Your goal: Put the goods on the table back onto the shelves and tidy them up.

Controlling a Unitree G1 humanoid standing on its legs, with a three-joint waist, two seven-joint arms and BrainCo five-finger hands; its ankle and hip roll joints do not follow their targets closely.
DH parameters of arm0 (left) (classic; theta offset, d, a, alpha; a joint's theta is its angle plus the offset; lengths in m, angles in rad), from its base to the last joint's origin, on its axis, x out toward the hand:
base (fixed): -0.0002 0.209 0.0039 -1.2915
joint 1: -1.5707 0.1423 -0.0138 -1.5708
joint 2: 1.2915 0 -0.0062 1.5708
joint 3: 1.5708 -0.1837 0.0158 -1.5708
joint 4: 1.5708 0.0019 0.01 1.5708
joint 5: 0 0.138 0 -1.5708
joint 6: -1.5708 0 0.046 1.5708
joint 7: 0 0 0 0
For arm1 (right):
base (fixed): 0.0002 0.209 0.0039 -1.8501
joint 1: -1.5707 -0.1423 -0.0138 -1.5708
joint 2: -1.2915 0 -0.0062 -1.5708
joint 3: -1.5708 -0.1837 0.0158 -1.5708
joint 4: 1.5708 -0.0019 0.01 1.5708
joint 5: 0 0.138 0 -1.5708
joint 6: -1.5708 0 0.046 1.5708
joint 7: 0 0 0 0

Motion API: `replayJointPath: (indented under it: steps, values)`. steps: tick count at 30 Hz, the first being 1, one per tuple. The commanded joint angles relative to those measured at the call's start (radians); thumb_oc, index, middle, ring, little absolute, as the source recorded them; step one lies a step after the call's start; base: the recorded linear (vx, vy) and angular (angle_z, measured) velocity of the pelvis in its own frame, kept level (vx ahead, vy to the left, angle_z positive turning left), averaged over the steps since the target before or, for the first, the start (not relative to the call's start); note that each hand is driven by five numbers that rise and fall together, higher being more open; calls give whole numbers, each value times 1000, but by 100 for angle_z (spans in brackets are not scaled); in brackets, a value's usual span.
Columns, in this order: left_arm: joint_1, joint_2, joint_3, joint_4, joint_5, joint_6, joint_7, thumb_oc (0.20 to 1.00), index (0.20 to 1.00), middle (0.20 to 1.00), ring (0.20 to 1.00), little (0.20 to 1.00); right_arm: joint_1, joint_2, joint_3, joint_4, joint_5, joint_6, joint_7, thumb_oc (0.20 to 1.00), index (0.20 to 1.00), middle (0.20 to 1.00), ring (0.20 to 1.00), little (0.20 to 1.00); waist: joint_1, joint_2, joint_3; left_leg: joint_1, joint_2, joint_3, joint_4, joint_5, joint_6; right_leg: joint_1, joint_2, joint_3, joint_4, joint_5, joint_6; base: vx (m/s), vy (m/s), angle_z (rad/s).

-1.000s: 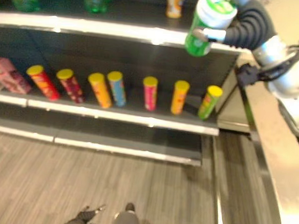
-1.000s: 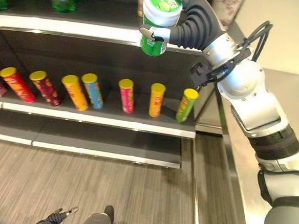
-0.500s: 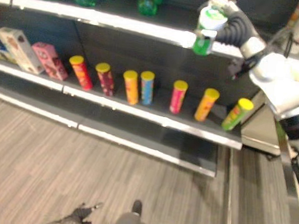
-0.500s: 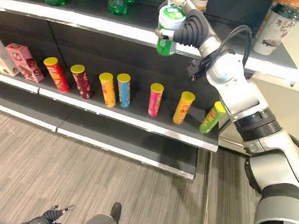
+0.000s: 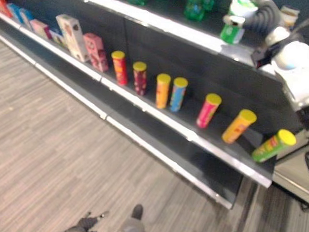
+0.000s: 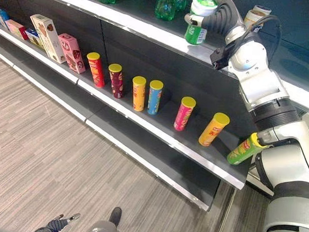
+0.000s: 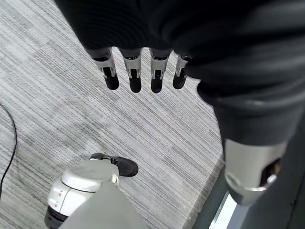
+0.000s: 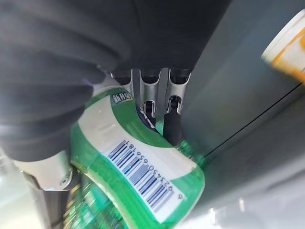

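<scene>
Shelving step: right hand (image 6: 217, 17) clamped round green can (image 6: 197, 21), held just over top shelf's front edge (image 6: 149, 35) nr green bottles (image 6: 165, 5). Next: carry inward, set upright. Left hand (image 7: 138, 71) relaxed, over floor.

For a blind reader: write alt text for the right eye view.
The robot's right hand holds a green can at the edge of the upper shelf, beside green bottles. Below, a row of yellow-lidded tubes stands on the lower shelf.
</scene>
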Motion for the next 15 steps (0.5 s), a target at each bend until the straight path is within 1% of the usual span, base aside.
replayJointPath:
  steps: [1, 7, 13, 15]
  values:
    - [-42, 42, -57, 32, -22, -21, 17, 1000, 1000, 1000, 1000, 1000, -129, -45, 67, 31, 22, -17, -49, 200, 200, 200, 200, 200, 12, -5, -21, 58, 63, 9, 5, -43, -105, -52, -18, -50, 16, 56, 5, 20, -41, 8]
    - [-39, 38, -72, 27, -12, -25, 17, 1000, 1000, 1000, 1000, 1000, -143, -46, 71, 116, 9, -15, -60, 200, 200, 200, 200, 200, 9, 3, -23, 63, 62, 12, 6, -44, -104, -42, -16, -56, 18, 48, -1, 11, -9, 7]
    - [-33, 40, -81, 2, -10, -28, 19, 1000, 1000, 1000, 1000, 1000, -128, -32, 60, 139, -7, -18, -77, 200, 200, 200, 200, 200, 6, 10, -21, 68, 60, 16, 6, -48, -99, -41, -17, -54, 19, 47, -2, 0, 0, 0]
    - [-28, 37, -83, -8, -15, -30, 18, 1000, 1000, 1000, 1000, 1000, -115, -34, 57, 169, -39, -16, -83, 200, 200, 200, 200, 200, 8, 17, -17, 66, 60, 20, 6, -45, -100, -43, -18, -53, 17, 48, -1, 2, 15, -3]
